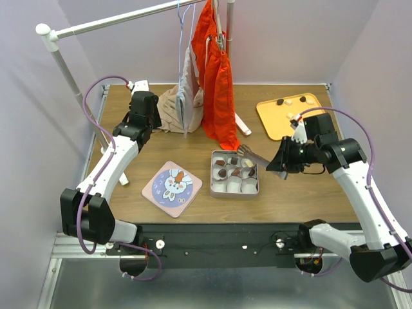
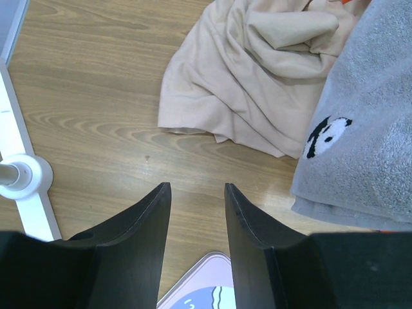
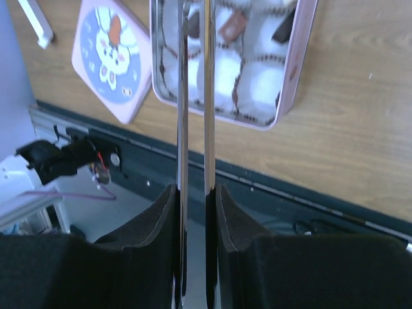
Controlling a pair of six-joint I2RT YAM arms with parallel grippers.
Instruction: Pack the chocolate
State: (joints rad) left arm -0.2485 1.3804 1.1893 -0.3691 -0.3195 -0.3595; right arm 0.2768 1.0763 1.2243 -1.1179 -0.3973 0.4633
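Top external view: chocolate (image 1: 236,172) in two places. Several small pieces, dark brown and paler, sit in the far rows of a rectangular tin (image 1: 235,194) at table centre; a few more, dark and cream-white, lie loose on an orange tray (image 1: 277,122) at the far right. The tin is lined with white paper cups (image 1: 248,185), and the near row shows white only. Right wrist view: a brown squarish piece (image 3: 233,24) and a darker one (image 3: 283,29) each sit in a cup, inside the tin's pink wall (image 3: 293,71). A pink lid with a rabbit print (image 1: 172,185) lies flat on the table left of the tin, apart from it. The right gripper (image 1: 278,164) is clamped on metal tongs (image 1: 253,154), whose tips reach over the tin's far edge, a little right of centre. The tongs' blades (image 3: 182,129) run nearly parallel with a narrow gap and are cut off at the frame edge; cannot tell whether they pinch a piece. The left gripper (image 2: 196,190) has its fingers apart and holds nothing, above bare wood near a beige cloth (image 2: 257,84) and a grey panda towel (image 2: 360,141).
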